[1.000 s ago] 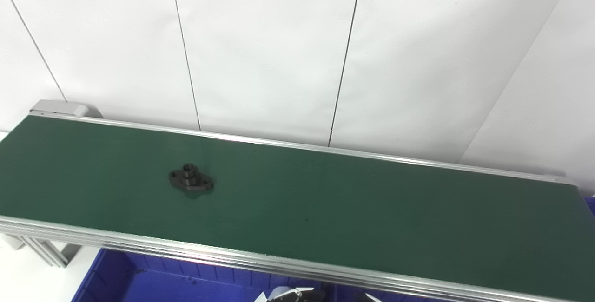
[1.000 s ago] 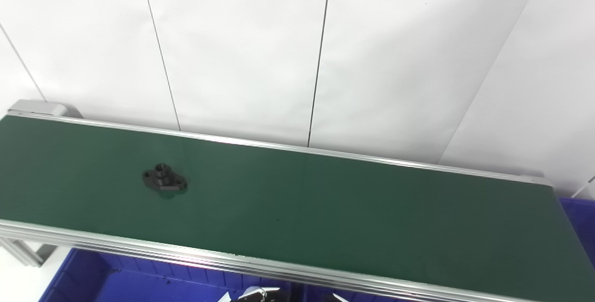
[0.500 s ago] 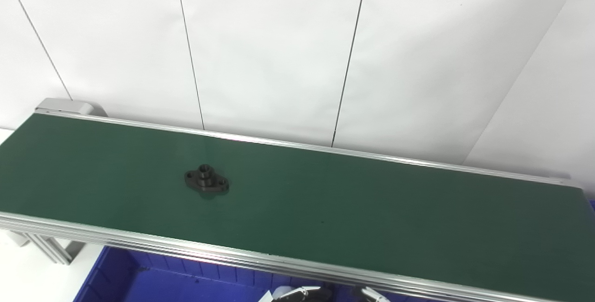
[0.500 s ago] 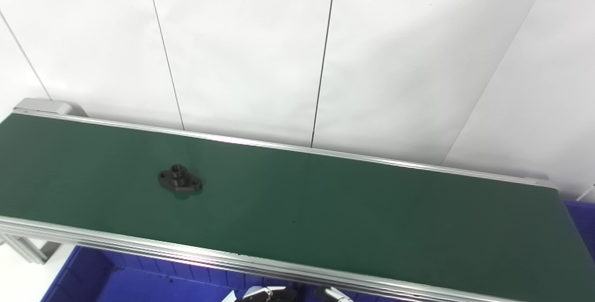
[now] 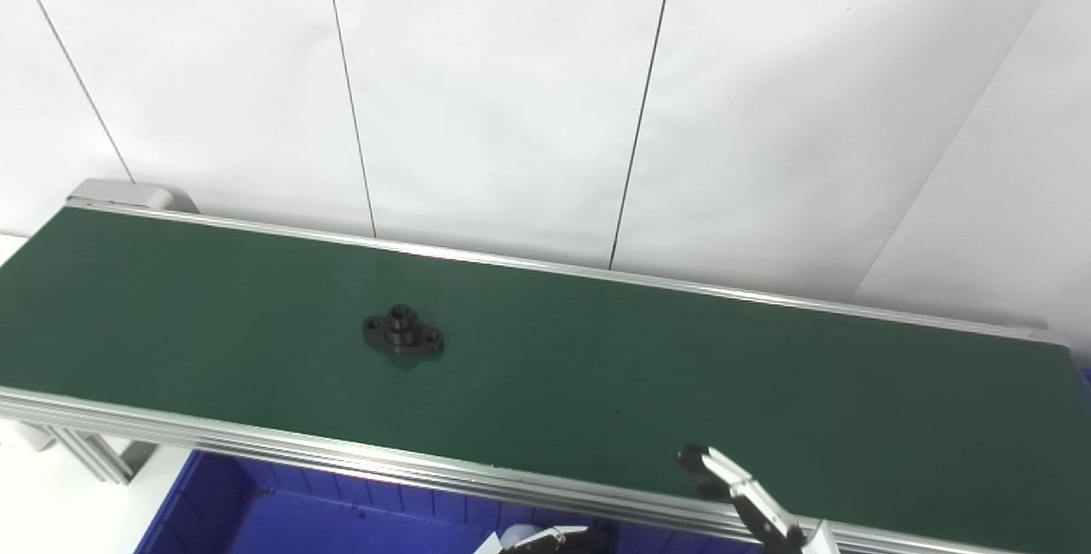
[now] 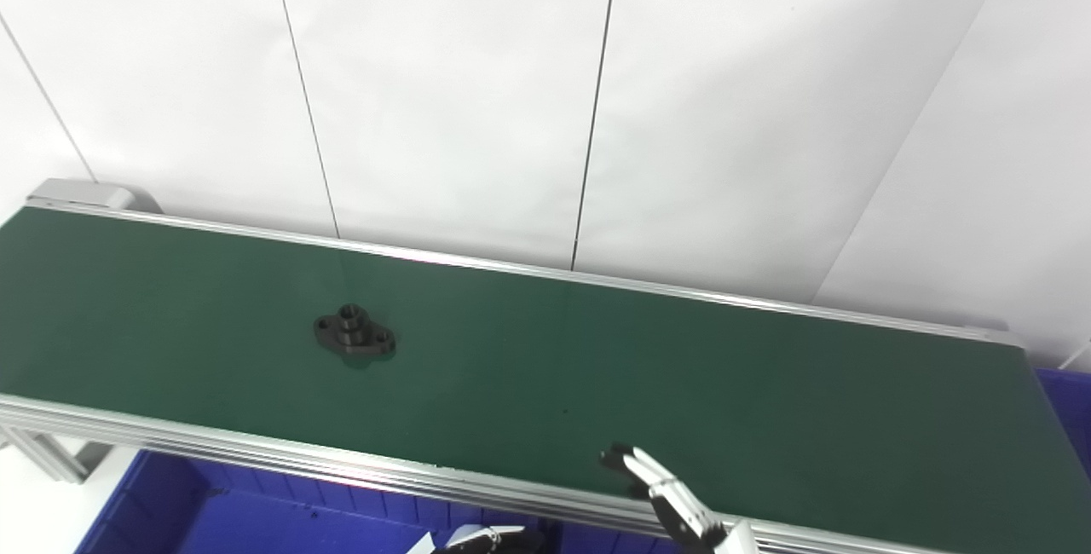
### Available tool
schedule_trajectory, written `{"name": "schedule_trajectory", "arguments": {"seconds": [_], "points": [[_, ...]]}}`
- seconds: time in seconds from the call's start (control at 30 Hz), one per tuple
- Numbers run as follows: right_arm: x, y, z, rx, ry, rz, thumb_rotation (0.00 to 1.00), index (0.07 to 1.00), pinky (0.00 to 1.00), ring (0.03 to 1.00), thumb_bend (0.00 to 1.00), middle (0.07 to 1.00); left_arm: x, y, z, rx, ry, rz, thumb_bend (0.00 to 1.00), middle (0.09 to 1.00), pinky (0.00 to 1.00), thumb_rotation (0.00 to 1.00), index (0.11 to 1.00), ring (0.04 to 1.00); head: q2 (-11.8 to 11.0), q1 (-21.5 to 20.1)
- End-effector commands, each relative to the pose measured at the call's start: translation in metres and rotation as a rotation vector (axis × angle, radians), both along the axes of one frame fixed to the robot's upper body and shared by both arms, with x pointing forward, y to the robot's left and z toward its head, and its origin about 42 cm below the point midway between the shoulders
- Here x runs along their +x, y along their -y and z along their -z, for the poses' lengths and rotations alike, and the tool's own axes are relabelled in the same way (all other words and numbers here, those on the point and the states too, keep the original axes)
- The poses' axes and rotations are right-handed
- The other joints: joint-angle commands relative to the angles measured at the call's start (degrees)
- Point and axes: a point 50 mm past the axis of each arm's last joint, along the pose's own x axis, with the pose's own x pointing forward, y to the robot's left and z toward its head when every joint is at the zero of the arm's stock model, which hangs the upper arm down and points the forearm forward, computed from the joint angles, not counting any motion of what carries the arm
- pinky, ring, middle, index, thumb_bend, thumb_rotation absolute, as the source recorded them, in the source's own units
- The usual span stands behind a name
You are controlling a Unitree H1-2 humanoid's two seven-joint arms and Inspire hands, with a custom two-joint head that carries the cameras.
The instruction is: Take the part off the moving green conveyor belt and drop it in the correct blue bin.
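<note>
Quick count from up here: one black part [image 5: 403, 335] sitting on one green conveyor belt [image 5: 597, 366], two blue bins, one below [image 5: 256, 511] and one far right [image 6: 1065, 409], plus my two robot hands, right [image 5: 741, 494] and left [image 5: 545, 539].

White wall panels [image 5: 494, 94] fill the background (thin dark seams between them), evenly lit, lightly shadowed at right.

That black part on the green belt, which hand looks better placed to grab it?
Probably the right hand: its fingers reach over the belt's near edge, while the left hand sits low by the blue bin.
</note>
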Motion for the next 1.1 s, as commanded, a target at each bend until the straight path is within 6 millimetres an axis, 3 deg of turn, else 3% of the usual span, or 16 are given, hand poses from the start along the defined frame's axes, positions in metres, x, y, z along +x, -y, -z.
{"name": "schedule_trajectory", "arguments": {"seconds": [0.0,0.13,0.37,0.47,0.63,0.83,1.07], "points": [[0.021,-0.001,-0.021,0.016,0.107,-0.020,0.72,0.831,0.69,0.813,0.76,0.856,0.008,0.002,-0.007,-0.021,0.057,0.003,0.78,0.846,0.71,0.62,0.817,0.825,0.0,-0.1],[0.049,-0.002,-0.034,-0.002,0.149,0.004,0.71,0.843,0.71,0.806,0.79,0.839,0.009,0.004,-0.007,-0.022,0.058,0.005,0.78,0.842,0.69,0.61,0.815,0.810,-0.1,-0.1],[0.098,0.000,-0.059,-0.094,0.171,0.062,0.80,0.861,0.76,0.828,0.75,0.857,0.009,0.006,-0.006,-0.040,0.046,0.000,0.78,0.832,0.68,0.59,0.804,0.790,-0.2,-0.3],[0.119,-0.001,-0.073,-0.123,0.147,0.090,0.80,0.867,0.67,0.785,0.77,0.860,0.009,0.007,-0.005,-0.040,0.042,0.005,0.78,0.837,0.68,0.59,0.806,0.796,-0.3,-0.3],[0.150,-0.007,-0.094,-0.211,0.153,0.146,0.79,0.856,0.61,0.743,0.78,0.835,0.011,0.009,-0.005,-0.045,0.037,0.008,0.78,0.838,0.68,0.58,0.806,0.798,-0.4,-0.1],[0.184,-0.025,-0.109,-0.318,0.128,0.138,0.77,0.851,0.63,0.773,0.81,0.837,0.013,0.011,-0.005,-0.036,0.050,0.011,0.77,0.831,0.67,0.58,0.805,0.793,-0.5,-0.1],[0.218,-0.052,-0.114,-0.461,0.040,0.147,0.76,0.849,0.57,0.705,0.85,0.777,0.015,0.013,-0.005,-0.028,0.058,0.015,0.78,0.838,0.69,0.60,0.809,0.813,-0.4,-0.2]]}}
